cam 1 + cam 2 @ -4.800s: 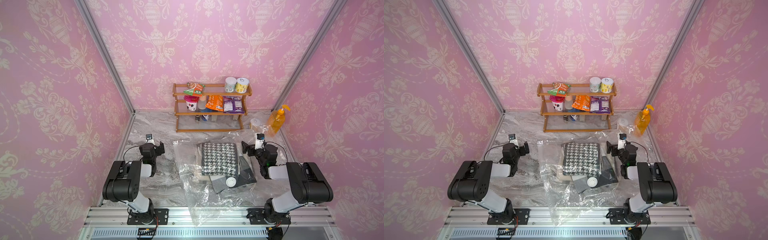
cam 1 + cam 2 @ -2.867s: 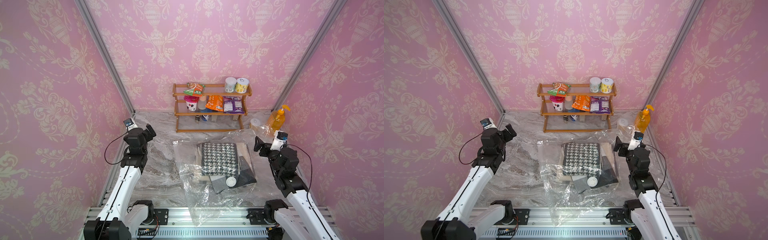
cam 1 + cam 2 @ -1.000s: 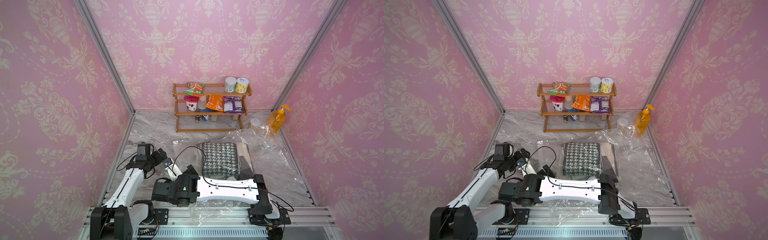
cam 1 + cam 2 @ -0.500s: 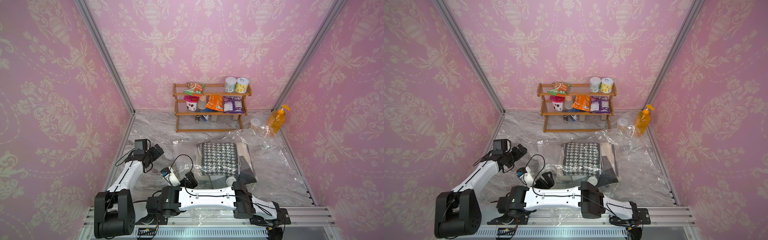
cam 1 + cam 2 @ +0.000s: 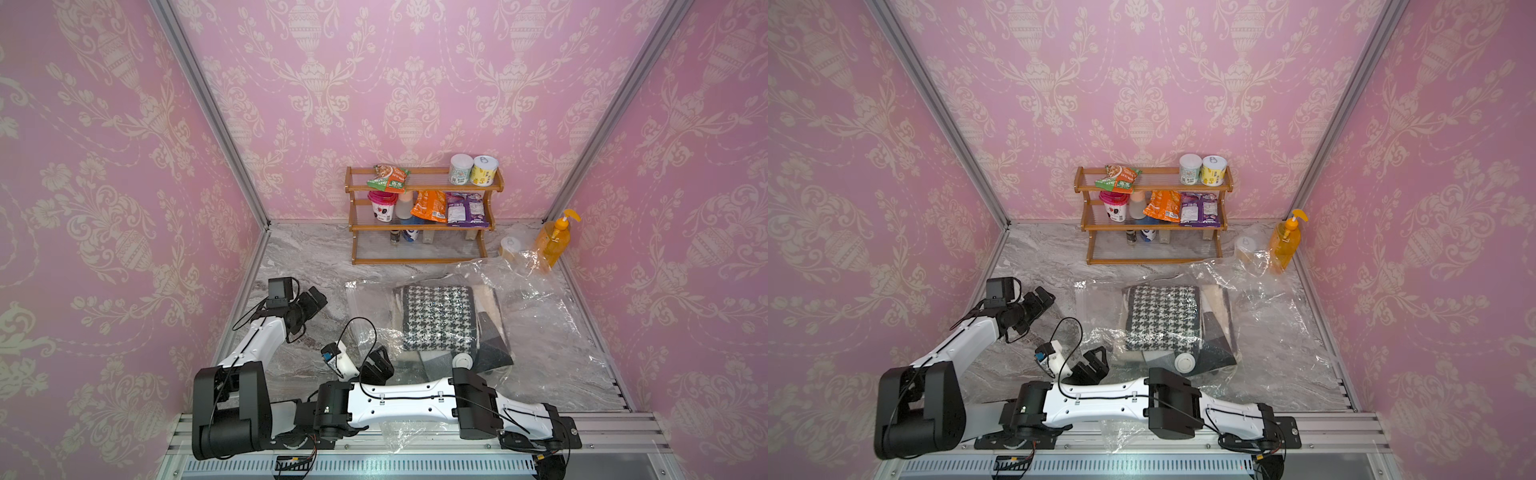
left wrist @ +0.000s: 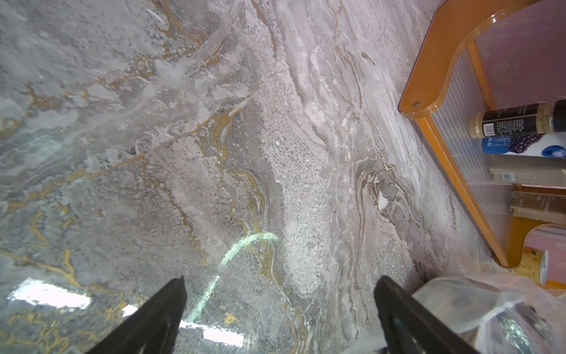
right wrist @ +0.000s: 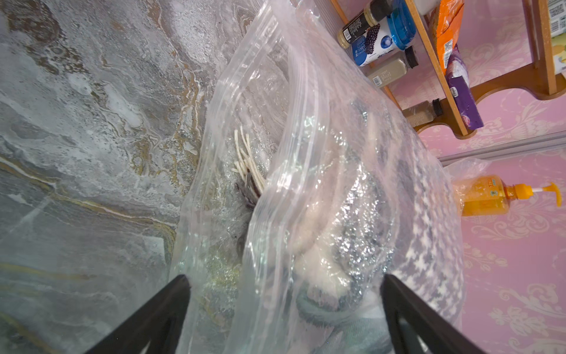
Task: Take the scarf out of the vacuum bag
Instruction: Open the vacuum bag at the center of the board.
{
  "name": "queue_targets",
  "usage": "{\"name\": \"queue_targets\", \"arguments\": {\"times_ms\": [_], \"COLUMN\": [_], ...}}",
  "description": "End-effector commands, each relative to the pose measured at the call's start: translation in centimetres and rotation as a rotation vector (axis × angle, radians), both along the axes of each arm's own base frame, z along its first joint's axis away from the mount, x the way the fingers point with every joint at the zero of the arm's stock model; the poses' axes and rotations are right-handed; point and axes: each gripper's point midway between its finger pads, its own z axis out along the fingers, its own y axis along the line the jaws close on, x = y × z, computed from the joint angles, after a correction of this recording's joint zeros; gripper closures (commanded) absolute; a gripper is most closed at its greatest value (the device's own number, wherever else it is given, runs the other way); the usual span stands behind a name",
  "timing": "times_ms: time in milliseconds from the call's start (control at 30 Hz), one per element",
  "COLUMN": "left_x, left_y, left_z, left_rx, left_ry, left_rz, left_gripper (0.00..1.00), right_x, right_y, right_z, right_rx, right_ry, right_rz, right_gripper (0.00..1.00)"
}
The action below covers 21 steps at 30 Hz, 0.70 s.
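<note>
**Both pincers spread, scarf folded inside the bag**

At the left, the left pincer [image 5: 315,300] is held low over the bare marble surface [image 5: 299,257], near the left edge of the vacuum bag [image 5: 540,332]. In the left wrist view its fingers [image 6: 159,315] are seen spread wide, with nothing between them. Nearer the front rail, the right pincer [image 5: 380,365] is reached across to the bag's near left corner and is likewise spread wide. Whether the plastic is touched cannot be told. In the right wrist view the bag's zip edge and a pale fringe are framed between the black fingers.

The houndstooth scarf [image 5: 438,320] is seen folded inside the bag at mid-surface, with the white valve cap [image 5: 462,360] just in front of it. The wooden rack [image 5: 419,227] is set behind, against the back wall. An orange pump bottle [image 5: 555,243] is placed at the far right.
</note>
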Motion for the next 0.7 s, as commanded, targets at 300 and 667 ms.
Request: {"name": "queue_targets", "arguments": {"times_ms": [300,667], "left_x": [0.6,-0.1], "left_y": [-0.3,-1.1], "left_z": [3.5,2.7], "left_rx": [-0.023,-0.063], "left_ry": [-0.135,-0.131], "left_rz": [-0.001,-0.021], "left_gripper": [0.01,0.01], "right_x": [2.3,3.5], "right_y": [-1.6,-1.3], "right_z": [2.0,3.3], "right_rx": [-0.031,-0.007], "right_ry": [-0.136,-0.055], "right_rz": [0.011,0.063], "right_gripper": [0.37,0.90]}}
